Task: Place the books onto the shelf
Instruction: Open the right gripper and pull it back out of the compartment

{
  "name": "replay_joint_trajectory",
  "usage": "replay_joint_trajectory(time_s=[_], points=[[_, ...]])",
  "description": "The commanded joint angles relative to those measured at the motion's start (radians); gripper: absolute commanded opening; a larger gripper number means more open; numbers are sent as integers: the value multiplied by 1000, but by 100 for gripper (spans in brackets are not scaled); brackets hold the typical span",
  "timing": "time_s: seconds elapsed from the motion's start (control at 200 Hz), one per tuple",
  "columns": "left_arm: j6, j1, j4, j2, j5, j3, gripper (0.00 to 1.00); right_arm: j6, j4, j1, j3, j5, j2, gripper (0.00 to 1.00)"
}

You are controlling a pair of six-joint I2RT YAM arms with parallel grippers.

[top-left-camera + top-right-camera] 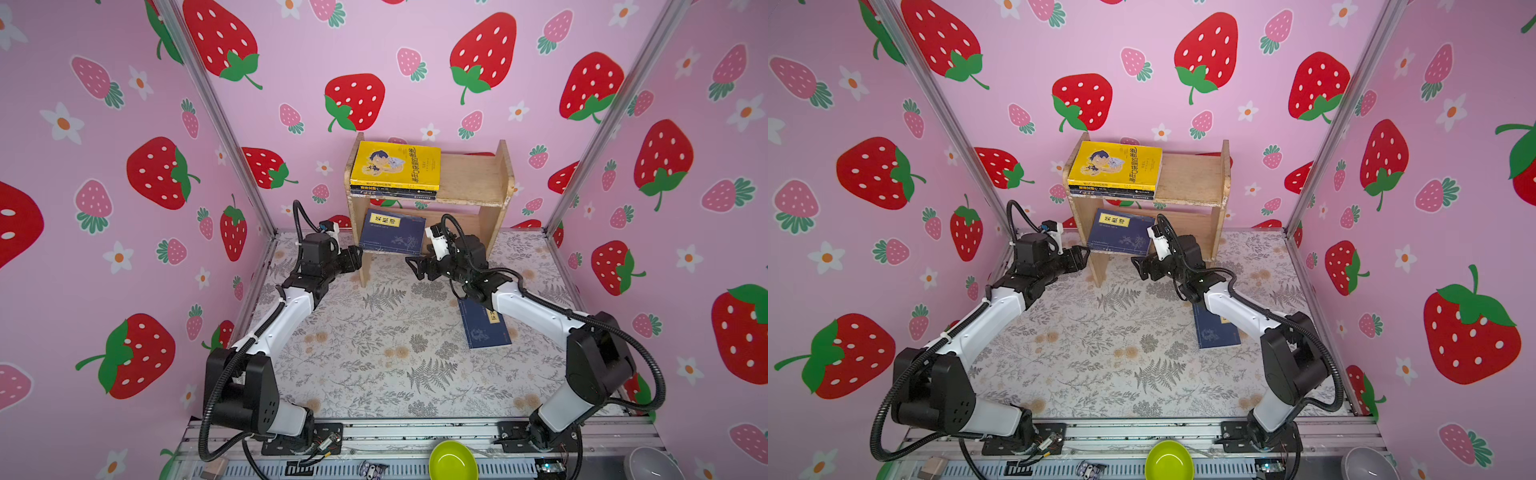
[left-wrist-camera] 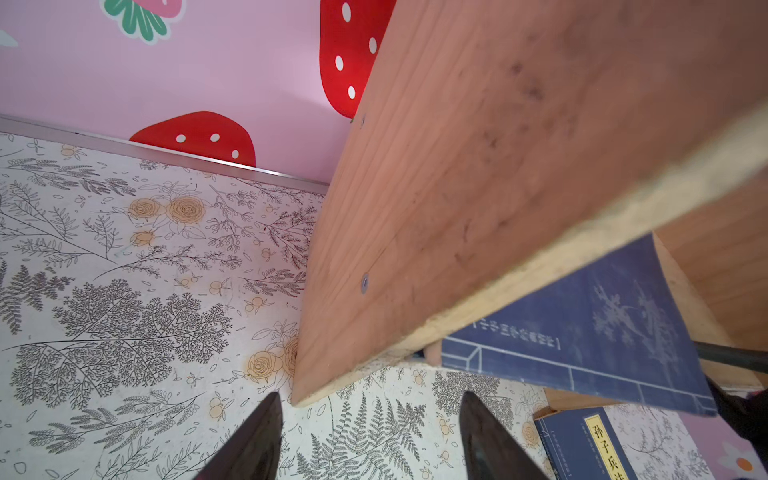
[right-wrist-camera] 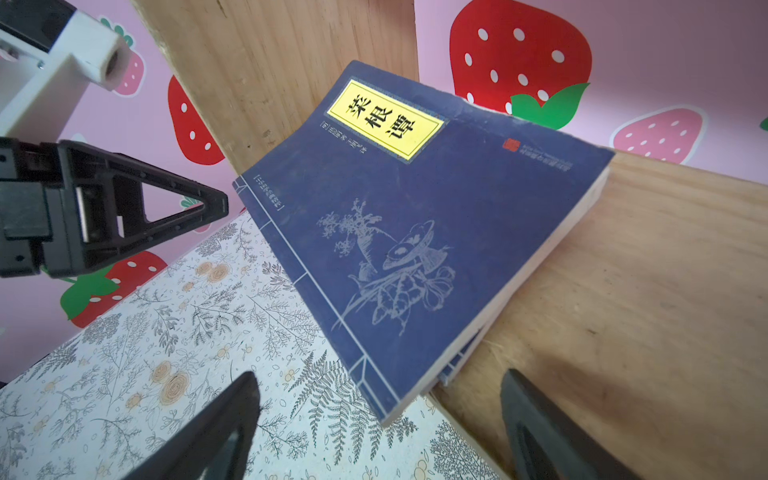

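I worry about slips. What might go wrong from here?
The tilted navy book overhangs the front edge of the lower board; a nudge from the open right pincer may tip it off. The open left pincer sits close to the side panel and might shove the shelf. The navy book on the table lies partly under the right arm and may get dragged.

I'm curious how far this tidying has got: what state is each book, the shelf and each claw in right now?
yellow book: flat atop a stack, upper tier.
shelved navy book: tilted, overhanging the lower tier's front.
loose navy book: flat on the table, not shelved.
shelf: upright.
left gripper: open, empty.
right gripper: open, empty.
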Motion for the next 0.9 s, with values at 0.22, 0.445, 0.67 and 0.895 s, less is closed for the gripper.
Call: replay_joint_trajectory(time_s=[0.22,0.445,0.67,0.895], points=[[-4,-5,14,1,-1,26,68,-30,61,5,42,12,43,76],[2,-5,9,-5,-14,24,68,-91,37,26,66,22,66,71],[-3,-5,15,1,-18,24,68,-131,26,36,59,121,57,62],[-7,-4,17,2,-25,25,68,-108,68,36,56,145,65,52]])
